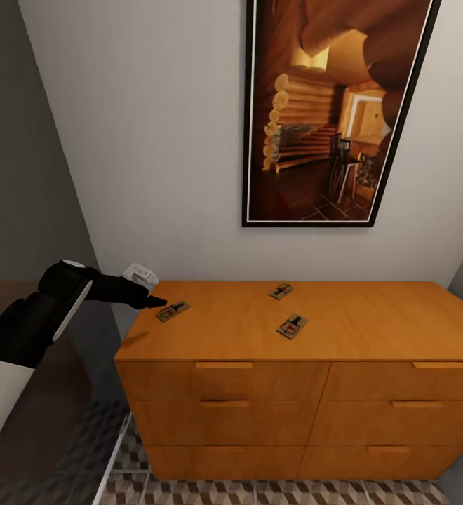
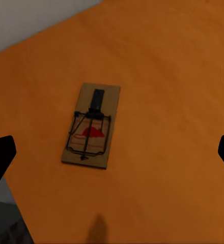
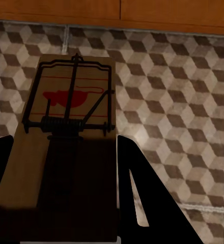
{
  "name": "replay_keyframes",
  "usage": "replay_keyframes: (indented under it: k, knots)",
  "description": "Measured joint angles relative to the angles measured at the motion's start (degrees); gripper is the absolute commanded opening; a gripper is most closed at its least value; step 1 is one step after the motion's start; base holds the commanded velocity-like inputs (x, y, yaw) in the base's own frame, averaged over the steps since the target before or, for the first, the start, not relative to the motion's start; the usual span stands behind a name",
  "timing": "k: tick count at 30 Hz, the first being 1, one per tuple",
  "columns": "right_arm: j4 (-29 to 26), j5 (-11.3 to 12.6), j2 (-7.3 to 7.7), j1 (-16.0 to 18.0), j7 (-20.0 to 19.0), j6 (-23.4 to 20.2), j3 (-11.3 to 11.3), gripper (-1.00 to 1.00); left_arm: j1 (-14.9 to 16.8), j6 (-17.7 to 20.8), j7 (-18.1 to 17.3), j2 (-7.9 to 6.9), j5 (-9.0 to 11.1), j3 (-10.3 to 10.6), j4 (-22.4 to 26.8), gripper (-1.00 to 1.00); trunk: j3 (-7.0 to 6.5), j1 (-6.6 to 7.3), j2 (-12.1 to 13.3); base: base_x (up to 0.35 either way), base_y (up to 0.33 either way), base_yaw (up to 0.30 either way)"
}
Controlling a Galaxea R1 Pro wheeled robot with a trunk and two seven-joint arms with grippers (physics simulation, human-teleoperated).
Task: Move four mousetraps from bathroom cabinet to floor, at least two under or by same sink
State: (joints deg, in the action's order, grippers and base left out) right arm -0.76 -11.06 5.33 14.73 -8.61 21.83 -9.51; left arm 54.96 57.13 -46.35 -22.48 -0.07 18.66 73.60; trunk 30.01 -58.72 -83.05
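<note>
Left end effector (image 2: pixel 112 152), fingers apart, hovers over a cabinet-top (image 1: pixel 372 319) mousetrap (image 2: pixel 91 125); next, lower and close. Right end effector (image 3: pixel 61 168) is clamped on another mousetrap (image 3: pixel 66 101).

Dim, soft renders; faint shadows, no glare

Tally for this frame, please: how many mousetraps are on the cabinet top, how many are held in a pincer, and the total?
Mousetraps on the cabinet top: 3 (left, back, middle)
Mousetraps held in the right pincer, above the bathroom floor: 1
Total: 4
</note>
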Motion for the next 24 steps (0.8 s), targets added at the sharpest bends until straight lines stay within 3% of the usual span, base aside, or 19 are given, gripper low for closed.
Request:
replay_keyframes:
  k: [11,24]
  knots:
    - [0.0,0.0,0.01,0.0,0.0,0.0,0.0,-1.0,0.0,-0.3,-0.1,-0.07,0.0,0.1,-4.9,1.0,0.0,-0.01,0.0,0.012,0.0,0.0]
    - [0.0,0.0,0.01,0.0,0.1,0.0,0.0,-1.0,-0.1,-1.5,-0.2,-0.07,0.0,0.1,-5.3,1.0,0.0,-0.01,0.0,0.0,0.0,0.0]
